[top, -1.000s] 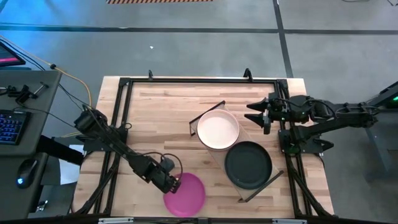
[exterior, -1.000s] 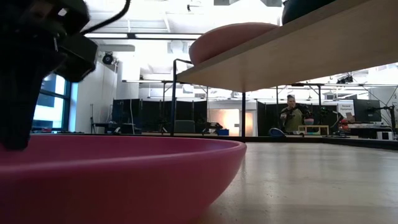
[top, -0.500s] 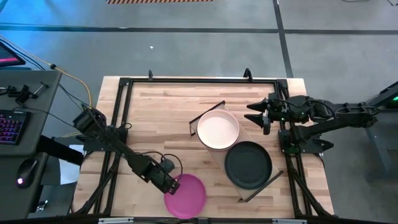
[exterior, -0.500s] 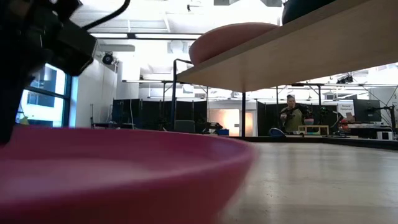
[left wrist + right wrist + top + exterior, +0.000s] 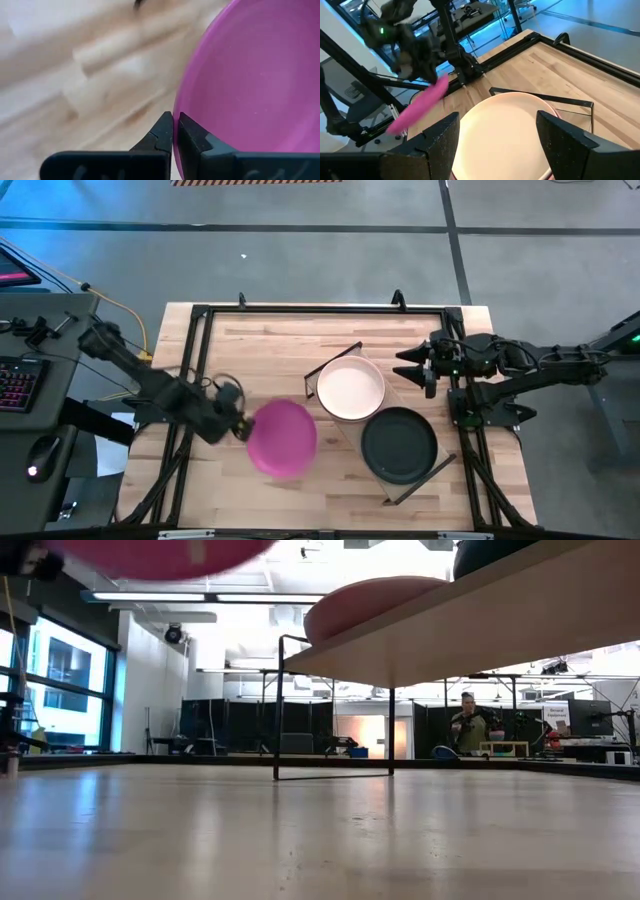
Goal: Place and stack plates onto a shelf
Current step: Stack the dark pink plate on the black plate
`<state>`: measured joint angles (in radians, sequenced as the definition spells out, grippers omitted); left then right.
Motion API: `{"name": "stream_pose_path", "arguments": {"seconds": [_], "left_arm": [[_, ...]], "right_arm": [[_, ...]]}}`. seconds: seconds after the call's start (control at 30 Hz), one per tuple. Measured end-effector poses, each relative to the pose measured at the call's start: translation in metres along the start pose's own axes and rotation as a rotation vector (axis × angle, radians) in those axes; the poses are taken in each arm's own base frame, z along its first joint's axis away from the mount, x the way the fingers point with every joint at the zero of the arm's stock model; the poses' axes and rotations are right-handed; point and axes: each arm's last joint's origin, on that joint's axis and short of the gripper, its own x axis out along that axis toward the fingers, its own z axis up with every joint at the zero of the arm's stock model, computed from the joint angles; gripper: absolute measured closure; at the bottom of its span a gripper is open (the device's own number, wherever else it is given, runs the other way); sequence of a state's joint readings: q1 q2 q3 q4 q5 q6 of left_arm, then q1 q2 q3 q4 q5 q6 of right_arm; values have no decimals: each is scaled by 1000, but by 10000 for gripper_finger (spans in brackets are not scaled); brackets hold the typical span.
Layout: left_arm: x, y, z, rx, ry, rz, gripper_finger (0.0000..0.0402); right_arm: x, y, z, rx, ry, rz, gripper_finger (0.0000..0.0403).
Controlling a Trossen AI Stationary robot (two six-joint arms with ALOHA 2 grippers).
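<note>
The magenta plate (image 5: pixel 284 439) hangs above the table's near left part; in the low view only its underside (image 5: pixel 150 552) shows at the top. My left gripper (image 5: pixel 243 430) is shut on it. The shelf (image 5: pixel 440 464) stands at the right and carries a cream plate (image 5: pixel 350 388) and a dark plate (image 5: pixel 399 444). In the low view a pink plate (image 5: pixel 375 600) rests on the shelf board (image 5: pixel 480 625). My right gripper (image 5: pixel 405 366) waits open by the shelf's far right end, facing the cream plate (image 5: pixel 510 135). My left gripper pinches the magenta plate's rim (image 5: pixel 175 116) between its two fingers, on the side toward the table's left. One finger (image 5: pixel 192 134) lies on the hollow upper face, the other (image 5: pixel 162 132) on the outside. The fingers come slanting down from the left. The plate is clear of the table and tilted.
A dark metal frame (image 5: pixel 300 310) runs around the wooden table top (image 5: pixel 260 350). A desk with a keyboard (image 5: pixel 15 380) stands off the left edge. A person (image 5: pixel 466 725) stands far back in the room.
My left gripper has shut on the magenta plate's rim, then risen and gone toward the table's far edge and a little left. The plate, which lay on the table near the front edge, is now lifted clear and tilted.
</note>
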<state>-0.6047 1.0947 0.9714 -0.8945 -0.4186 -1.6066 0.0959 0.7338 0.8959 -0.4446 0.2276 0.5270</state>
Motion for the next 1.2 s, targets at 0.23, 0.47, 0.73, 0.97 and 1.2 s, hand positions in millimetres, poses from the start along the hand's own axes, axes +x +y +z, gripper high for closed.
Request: {"name": "stream_pose_path", "arguments": {"seconds": [0.23,0.47,0.73,0.97,1.2], "left_arm": [[-23,10,29,-17,-191,-79,400],[-18,11,43,16,-220,-41,401],[3,-28,71,35,-309,-271,401],[42,-83,91,160,-285,-283,401],[75,-150,107,331,-293,-290,401]], "right_arm": [[0,0,0,3,0,0,158],[0,0,0,34,0,0,158],[0,1,2,54,-19,11,158],[-12,1,8,67,-90,45,158],[-30,-3,11,72,-160,25,158]]}}
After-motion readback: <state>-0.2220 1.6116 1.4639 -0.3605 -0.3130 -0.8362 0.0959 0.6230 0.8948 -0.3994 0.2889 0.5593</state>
